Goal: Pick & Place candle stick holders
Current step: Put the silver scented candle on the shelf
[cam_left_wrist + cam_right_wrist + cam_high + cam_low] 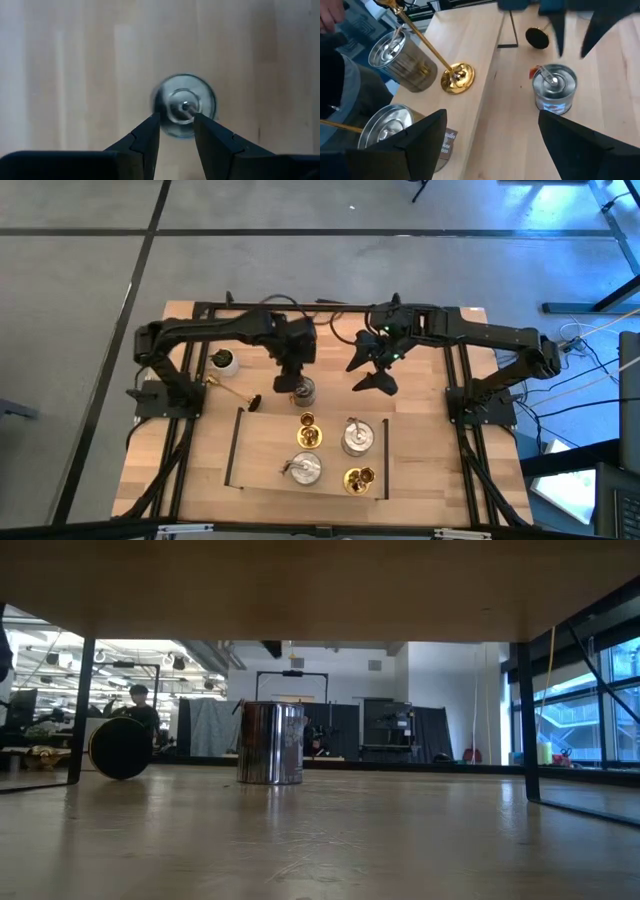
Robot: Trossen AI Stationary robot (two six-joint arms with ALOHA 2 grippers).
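My left hand (290, 385) hung directly over a squat round silver-grey metal candle holder (303, 392) that stood upright on the pale wooden worktop (420, 480), just outside the far edge of a thin black frame (235, 445). In the left wrist view I looked straight down on that holder (185, 105). My two dark fingers (147, 140) stood a little apart over its near rim, with nothing between them. The low view showed the same holder (270, 743) standing free on the worktop, with no finger beside it.

My right hand (375, 383) hovered above bare wood to the right of that holder, clear of everything. Its fingers (580, 145) were spread wide and held nothing.

Inside the frame stood four more holders. Two shiny gold brass ones with a slim stem and round base (308, 430) (360, 478) sat diagonally across from each other, and two more silver-grey round ones (357, 437) (303, 470) filled the other corners.

Left of my left hand, a third gold brass holder (228, 390) lay on its side on the worktop, with a small black disc (255, 401) at its end nearest the frame. A small white pot (225, 361) stood just beyond it.

Through the low view, a person (140, 700) was visible far back in the room.
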